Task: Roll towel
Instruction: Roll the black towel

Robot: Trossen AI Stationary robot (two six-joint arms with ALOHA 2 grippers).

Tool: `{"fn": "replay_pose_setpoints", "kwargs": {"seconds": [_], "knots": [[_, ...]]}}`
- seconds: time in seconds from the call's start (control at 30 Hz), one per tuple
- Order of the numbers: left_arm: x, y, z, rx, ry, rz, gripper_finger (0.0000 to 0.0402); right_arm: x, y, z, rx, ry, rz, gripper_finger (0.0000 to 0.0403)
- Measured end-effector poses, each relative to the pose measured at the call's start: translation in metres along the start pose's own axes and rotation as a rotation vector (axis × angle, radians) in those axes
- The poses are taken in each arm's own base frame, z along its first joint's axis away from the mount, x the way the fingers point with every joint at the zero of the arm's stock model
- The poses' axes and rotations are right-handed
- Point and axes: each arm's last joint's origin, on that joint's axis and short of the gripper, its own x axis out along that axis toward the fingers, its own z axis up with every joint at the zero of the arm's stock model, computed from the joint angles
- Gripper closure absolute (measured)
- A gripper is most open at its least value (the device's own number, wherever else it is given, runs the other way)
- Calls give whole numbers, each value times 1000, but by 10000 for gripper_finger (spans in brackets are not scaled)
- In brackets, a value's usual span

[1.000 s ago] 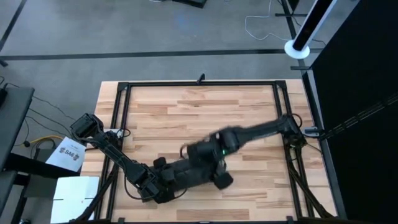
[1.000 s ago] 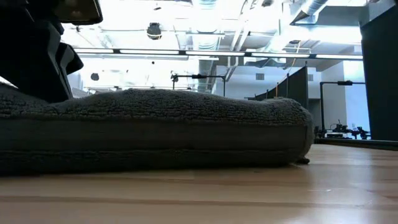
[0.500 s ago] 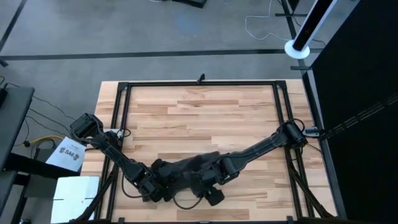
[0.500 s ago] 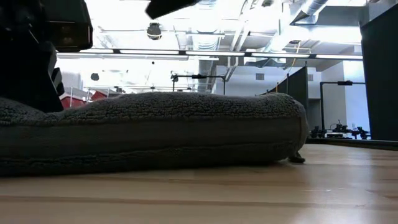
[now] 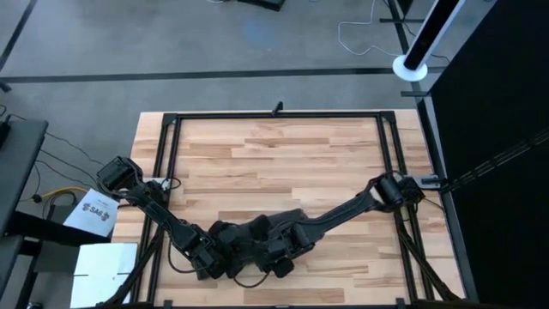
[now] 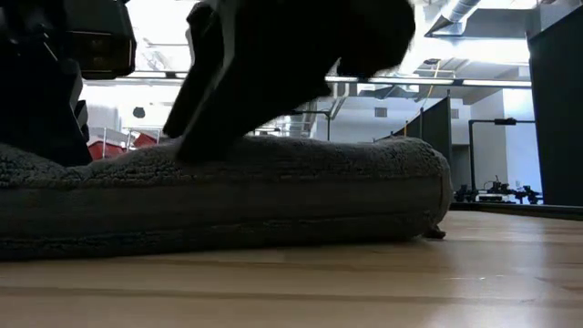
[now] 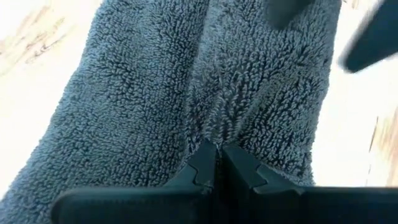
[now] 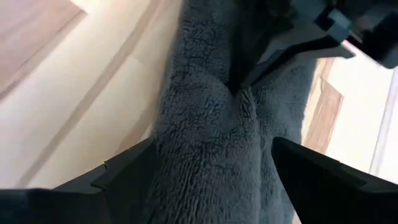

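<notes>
The pale planked wooden table (image 5: 283, 163) carries the dark charcoal-grey terry towel (image 6: 273, 196), bunched into a long thick fold near its front edge. The right gripper (image 8: 214, 165) straddles the fold, jaws wide, holding nothing. The left gripper (image 7: 219, 163) is pinched shut on a ridge of towel. Judging by this, close squarely on the whole fold before turning it.

Overhead view straight down, table-level view across, wrist views close, all sharing towel (image 5: 257, 236)

wooden table (image 5: 283, 154), paper sheets (image 5: 96, 215) beside its left edge.
</notes>
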Motion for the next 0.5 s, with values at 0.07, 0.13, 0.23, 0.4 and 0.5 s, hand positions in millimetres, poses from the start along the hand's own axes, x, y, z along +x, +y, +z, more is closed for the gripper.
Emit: {"fn": "replay_pose_setpoints", "kwargs": {"seconds": [0.07, 0.13, 0.23, 0.4, 0.5], "knots": [[0, 0, 0, -4, 4, -1, 401, 11, 0, -3, -16, 4, -5, 95], [0, 0, 0, -12, 4, -2, 401, 18, 2, -6, -39, 19, -3, 95], [0, 0, 0, -26, 4, -3, 401, 28, 6, -10, -48, 38, 0, 95], [0, -1, 0, -44, 2, -12, 401, 46, 11, -18, -52, 76, 8, 95], [0, -1, 0, -65, 1, -16, 401, 51, 13, -21, -56, 93, 13, 97]]}}
